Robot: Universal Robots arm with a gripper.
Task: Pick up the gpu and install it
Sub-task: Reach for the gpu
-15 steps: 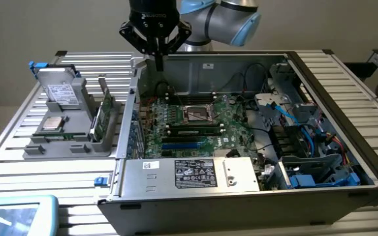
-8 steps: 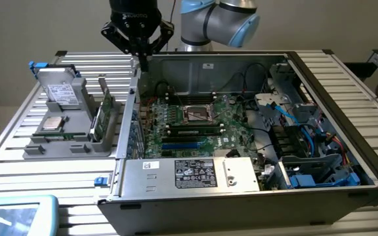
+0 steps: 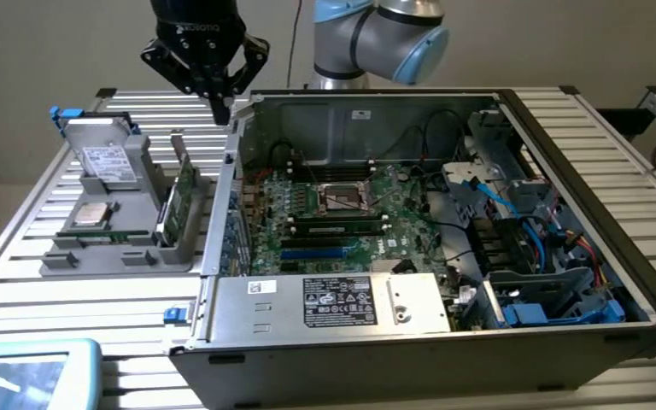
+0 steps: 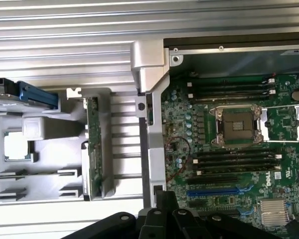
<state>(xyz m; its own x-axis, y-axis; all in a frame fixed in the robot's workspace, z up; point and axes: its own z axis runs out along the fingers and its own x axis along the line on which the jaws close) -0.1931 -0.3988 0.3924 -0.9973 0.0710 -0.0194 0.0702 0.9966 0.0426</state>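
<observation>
Black tool with fingers drawn together, empty, hanging above the edge of the open computer case, gpu standing on edge in the grey holder just beside the case, slatted metal surface beneath.

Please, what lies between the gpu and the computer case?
In the wrist view, the grey wall of the holder stands right beside the gpu. Then a bare strip of slatted table runs up to the case wall.
</observation>
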